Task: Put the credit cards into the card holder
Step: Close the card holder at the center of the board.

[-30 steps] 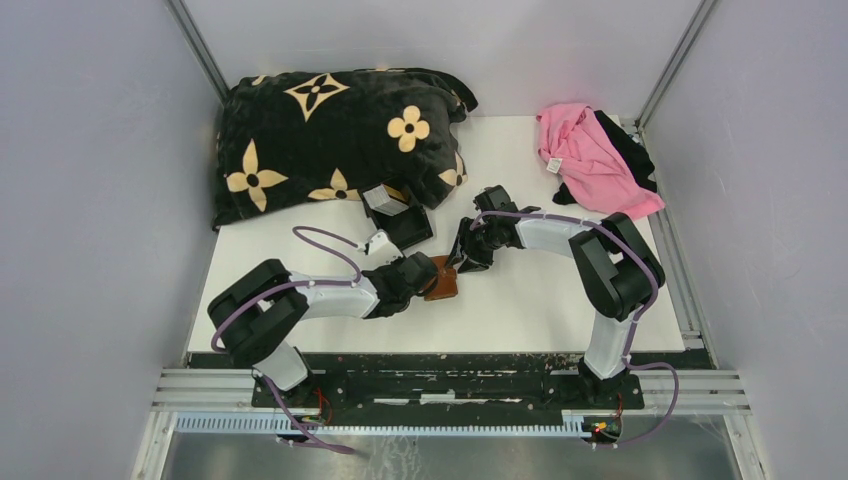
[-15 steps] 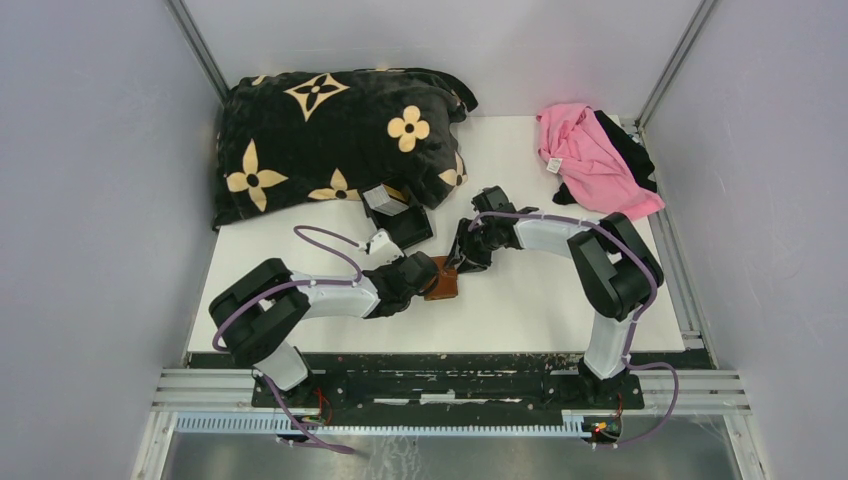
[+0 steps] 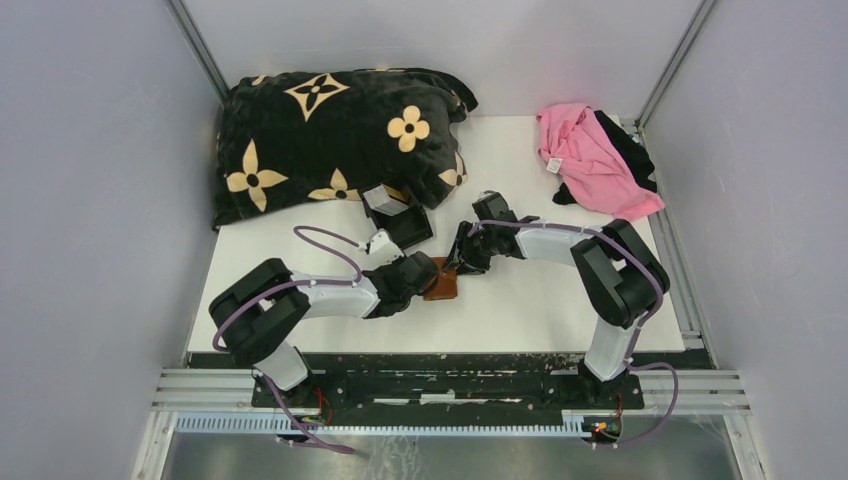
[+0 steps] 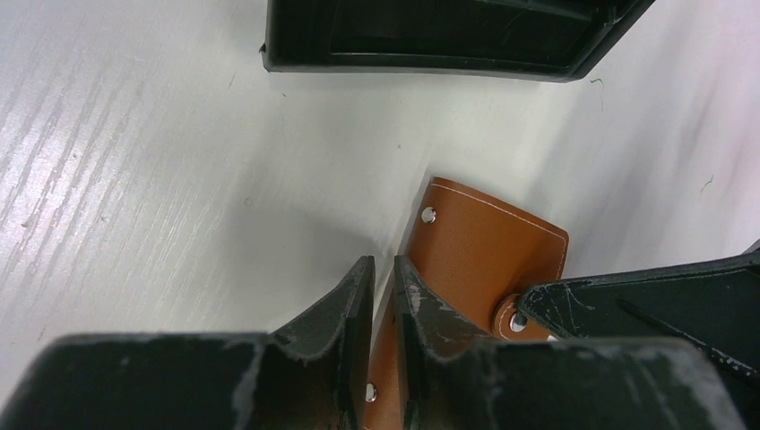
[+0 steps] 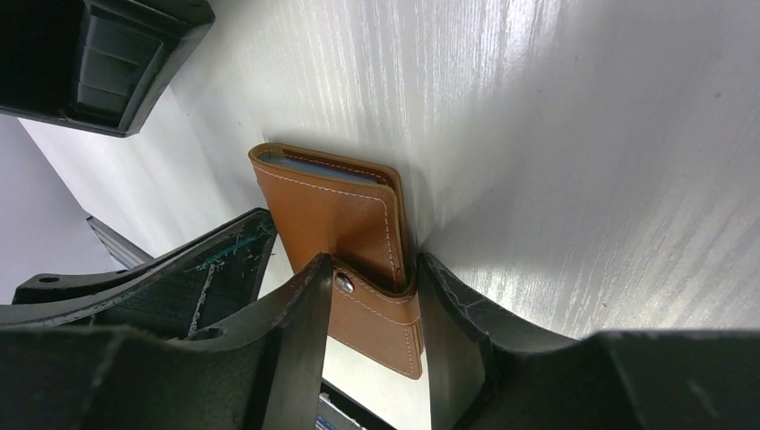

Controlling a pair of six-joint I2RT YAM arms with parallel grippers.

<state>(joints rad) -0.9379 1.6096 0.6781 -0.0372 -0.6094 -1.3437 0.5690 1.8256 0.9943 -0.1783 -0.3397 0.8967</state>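
Brown leather card holder point(image 3: 443, 281) lies on table point(image 3: 520, 310) toward its near edge, just before black tray point(image 3: 412, 228), where pale card stack point(image 3: 380, 199) waits. Right forearm has swung slightly since the earlier frame; holder unmoved.

Left wrist: left gripper point(image 4: 384, 269) nearly closed, pinching the cover's edge.

Right wrist: right gripper point(image 5: 372, 269) clamps the folded holder; grey-blue card point(image 5: 323, 168) tucked inside. Likely mid-task. Next move calls for spreading the covers.

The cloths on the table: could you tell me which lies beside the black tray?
The black flowered blanket, back left, borders the tray; the pink cloth lies apart, back right.
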